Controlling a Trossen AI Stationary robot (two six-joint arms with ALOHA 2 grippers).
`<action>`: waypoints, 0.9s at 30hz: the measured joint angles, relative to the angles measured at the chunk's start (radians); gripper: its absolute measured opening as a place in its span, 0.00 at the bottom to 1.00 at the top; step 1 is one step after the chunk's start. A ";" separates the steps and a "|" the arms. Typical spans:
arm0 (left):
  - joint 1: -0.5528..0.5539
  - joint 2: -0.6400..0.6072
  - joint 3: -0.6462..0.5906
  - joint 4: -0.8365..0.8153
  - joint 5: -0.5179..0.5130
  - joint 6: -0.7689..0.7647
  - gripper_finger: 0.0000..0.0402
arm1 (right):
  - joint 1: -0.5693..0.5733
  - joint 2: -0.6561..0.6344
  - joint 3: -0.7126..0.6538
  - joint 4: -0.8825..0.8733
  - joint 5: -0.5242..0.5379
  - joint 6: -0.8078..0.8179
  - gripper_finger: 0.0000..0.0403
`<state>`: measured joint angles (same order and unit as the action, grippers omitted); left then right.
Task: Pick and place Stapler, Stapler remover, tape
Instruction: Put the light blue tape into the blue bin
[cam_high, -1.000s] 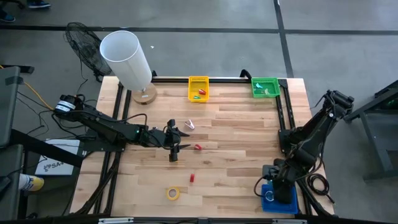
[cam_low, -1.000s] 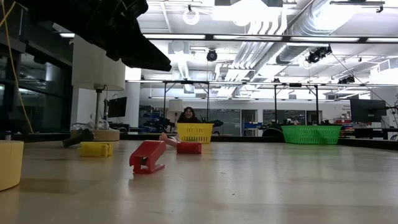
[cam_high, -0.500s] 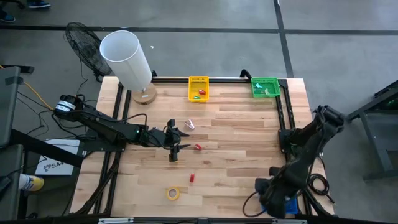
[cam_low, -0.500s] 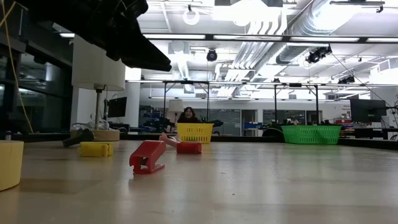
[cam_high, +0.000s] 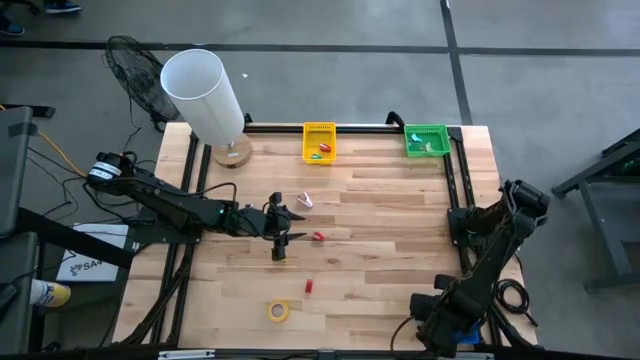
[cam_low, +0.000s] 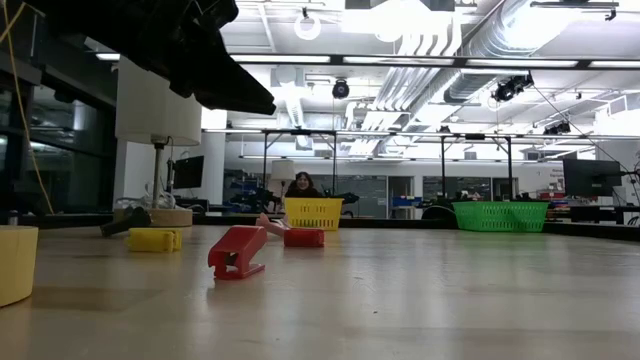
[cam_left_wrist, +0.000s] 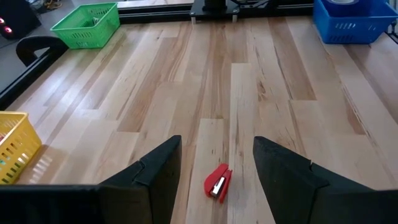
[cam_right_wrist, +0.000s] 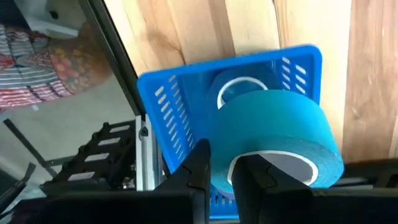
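Note:
My right gripper (cam_right_wrist: 224, 167) is at the table's near right corner, shut on a blue tape roll (cam_right_wrist: 273, 134) above the blue basket (cam_right_wrist: 168, 93). Another tape roll (cam_right_wrist: 239, 87) lies inside that basket. In the high view the right arm (cam_high: 470, 290) covers most of the basket. A yellow tape roll (cam_high: 279, 311) lies flat near the table's front edge. My left gripper (cam_high: 285, 226) waits open over the table's middle left. A small red stapler (cam_left_wrist: 217, 182) lies on the wood ahead of its fingers. Another small red piece (cam_high: 309, 286) and a pale piece (cam_high: 305, 201) lie nearby. My right gripper pinches the blue roll's wall (cam_right_wrist: 221, 152) on the side nearest the wrist. One finger (cam_right_wrist: 198, 165) is outside the roll and the other (cam_right_wrist: 252, 171) stands in the pale core's opening. The fingers come from above, pointing steeply down. The roll is lifted clear above the blue basket.
A yellow basket (cam_high: 319, 142) and a green basket (cam_high: 426, 140) stand at the table's far edge. A white lamp (cam_high: 205, 95) on a wooden foot is at the far left corner. A black frame rail (cam_high: 455, 190) runs along the right side. A person shows far off (cam_low: 302, 185).
My right gripper has gone toward the table's near edge and a little down, tipping to point more steeply downward. It stays shut and carries the blue roll, and the arm now covers the blue basket in the high view.

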<state>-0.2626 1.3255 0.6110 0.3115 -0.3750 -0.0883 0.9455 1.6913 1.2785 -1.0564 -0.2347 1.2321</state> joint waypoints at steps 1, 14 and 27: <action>0.000 0.000 0.000 0.000 0.000 0.000 0.49 | 0.003 0.000 0.000 0.007 0.013 0.001 0.07; 0.000 0.000 0.000 0.000 0.001 -0.001 0.49 | 0.016 0.040 0.000 0.055 0.049 0.000 0.07; 0.000 0.000 0.000 0.000 0.001 -0.021 0.49 | 0.046 0.071 0.000 0.059 0.053 0.024 0.07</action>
<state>-0.2626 1.3258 0.6113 0.3111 -0.3744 -0.1090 0.9912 1.7618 1.2785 -0.9974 -0.1819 1.2564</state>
